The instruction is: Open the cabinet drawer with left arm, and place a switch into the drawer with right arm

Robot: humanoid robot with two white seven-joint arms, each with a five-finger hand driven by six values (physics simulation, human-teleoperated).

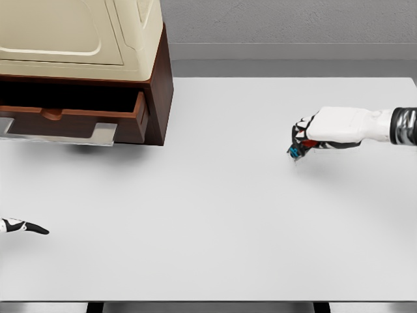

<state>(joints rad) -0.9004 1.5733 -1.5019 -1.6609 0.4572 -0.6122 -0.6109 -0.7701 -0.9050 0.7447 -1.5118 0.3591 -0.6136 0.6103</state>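
1. Right robot hand (305, 142), white with black joints, closed around a small blue-and-red switch (295, 152); held just above the white tabletop (215, 215) on the right, probably lifted for carrying across to the drawer.
2. Brown wooden drawer (75, 117) already pulled open under the cream-and-brown cabinet (85, 39) at upper left, dark cavity exposed, ready to receive the switch; well apart from the holding hand.
3. Left robot hand (23, 226) barely in view at the lower left edge, only fingertips showing; open or closed impossible to tell, apparently parked clear of the drawer.
4. Matte white table filling most of the view; grey wall (287, 23) behind.
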